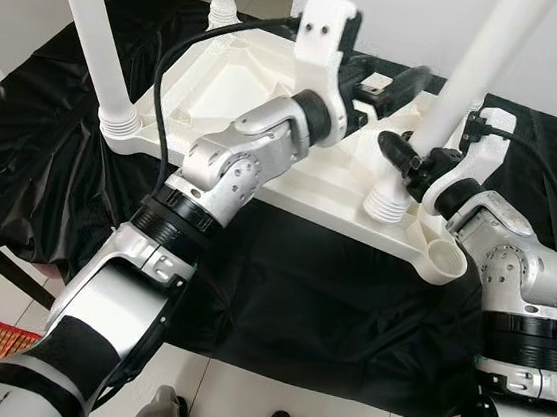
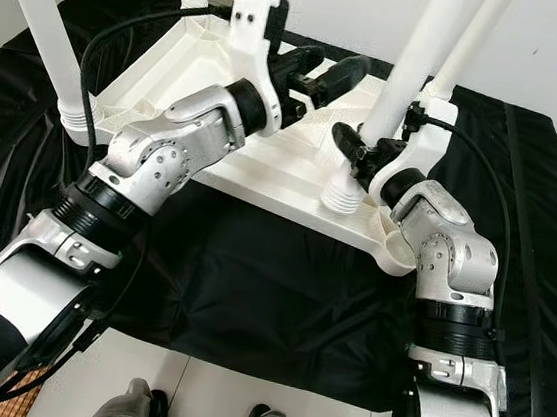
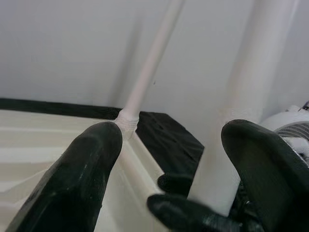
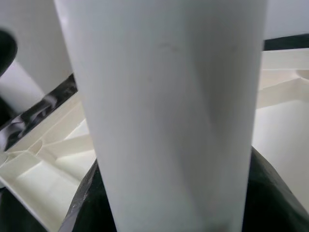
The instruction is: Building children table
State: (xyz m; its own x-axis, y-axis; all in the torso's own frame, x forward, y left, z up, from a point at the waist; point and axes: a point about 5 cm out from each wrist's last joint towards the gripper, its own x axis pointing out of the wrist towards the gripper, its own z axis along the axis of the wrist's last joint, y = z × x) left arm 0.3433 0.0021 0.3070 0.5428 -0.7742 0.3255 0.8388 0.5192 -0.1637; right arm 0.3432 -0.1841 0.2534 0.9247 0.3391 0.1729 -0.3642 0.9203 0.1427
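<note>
- Tabletop, white moulded plastic, lies upside down on the black sheet in the left eye view, with white legs rising from its corners; it looks light, stiff and smooth, so likely slippery to rubber fingers. The right pincer is clamped around the near-right leg low down, just above its ribbed collar, which seems the best hold for twisting. The near-left leg stands in its own collar; leg tops are cut off by the frame.
- Right eye view: the left pincer hovers over the tray's ribbed underside, fingers spread, holding nothing. An empty round socket sits at the near-right corner, beside the right forearm. The held leg is not seated: its ribbed end shows below the pincer, beside the socket.
- Left wrist view: two black fingers stand apart, with a leg between them towards one finger; contact cannot be judged. A far leg is blurred.
- Right wrist view: the gripped leg looms close, a black finger showing at its base; threads are out of sight.
</note>
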